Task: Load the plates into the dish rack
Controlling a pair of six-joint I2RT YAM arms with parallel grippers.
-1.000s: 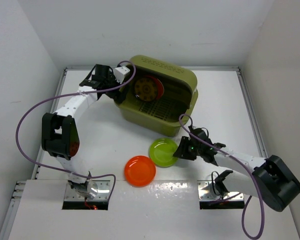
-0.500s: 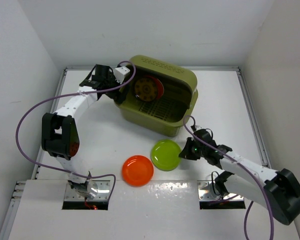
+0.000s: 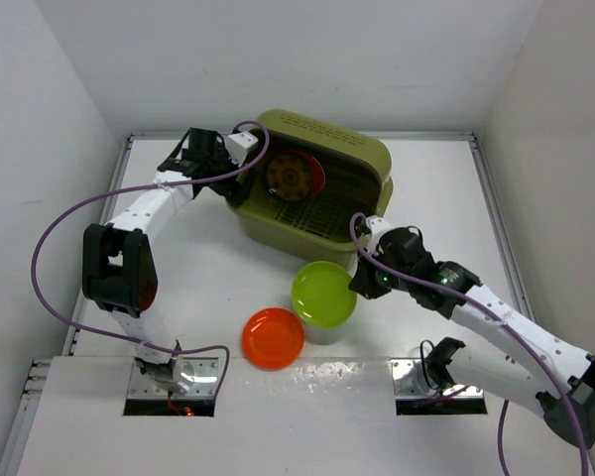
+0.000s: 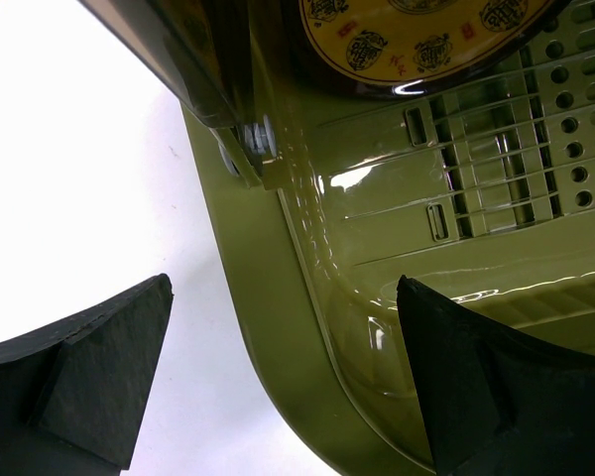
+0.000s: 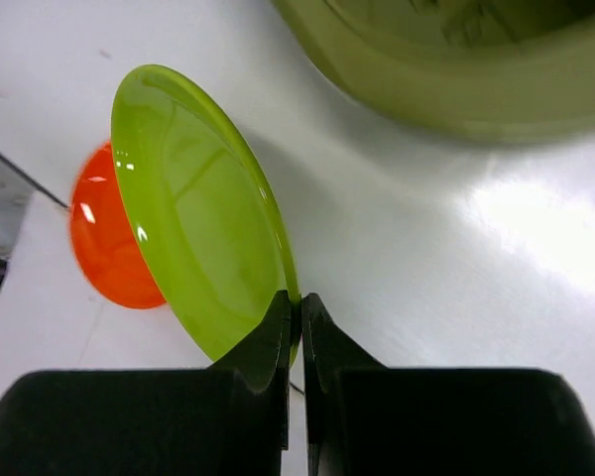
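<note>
The olive-green dish rack (image 3: 362, 159) stands at the table's back middle. A brown plate with a golden pattern (image 3: 289, 178) stands upright in it, with an orange-red plate (image 3: 317, 175) just behind it. My right gripper (image 3: 362, 285) is shut on the rim of the lime green plate (image 3: 323, 294) and holds it tilted above the table, in front of the rack; the right wrist view shows the grip (image 5: 296, 309). A second orange-red plate (image 3: 273, 338) lies flat on the table. My left gripper (image 4: 283, 382) is open, straddling the rack's left wall (image 4: 278, 327).
White walls close in the table on the left, back and right. The left arm's purple cable (image 3: 55, 228) loops over the table's left side. Two metal base plates (image 3: 174, 385) sit at the near edge.
My right gripper has lifted the lime green plate off the table and tilted it up. The left arm and the other plates have not moved.
</note>
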